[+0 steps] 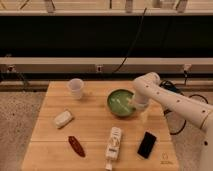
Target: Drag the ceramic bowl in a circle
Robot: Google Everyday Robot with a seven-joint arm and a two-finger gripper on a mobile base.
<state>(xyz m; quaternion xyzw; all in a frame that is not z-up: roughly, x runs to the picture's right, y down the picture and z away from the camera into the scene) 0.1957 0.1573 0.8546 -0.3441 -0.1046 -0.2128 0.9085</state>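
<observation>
Gripper (pixel 134 105) at the rim of the bowl (pixel 118 101), on the side away from the cup (pixel 75 88), grip state unclear

A: Where does the camera look from?

B: A single view, raised in front of a wooden table (pixel 90 131), facing down and across it toward a dark back wall strung with cables.

A: How near is it?

B: Mid-distance: the tabletop fills most of the lower frame (its front edge meets the bottom border), with speckled floor at the left.

A: Where is the robot?

B: The white arm (pixel 175 102) enters from the right; the gripper (pixel 133 105) sits at the ceramic bowl's (pixel 118 100) right rim.
</observation>
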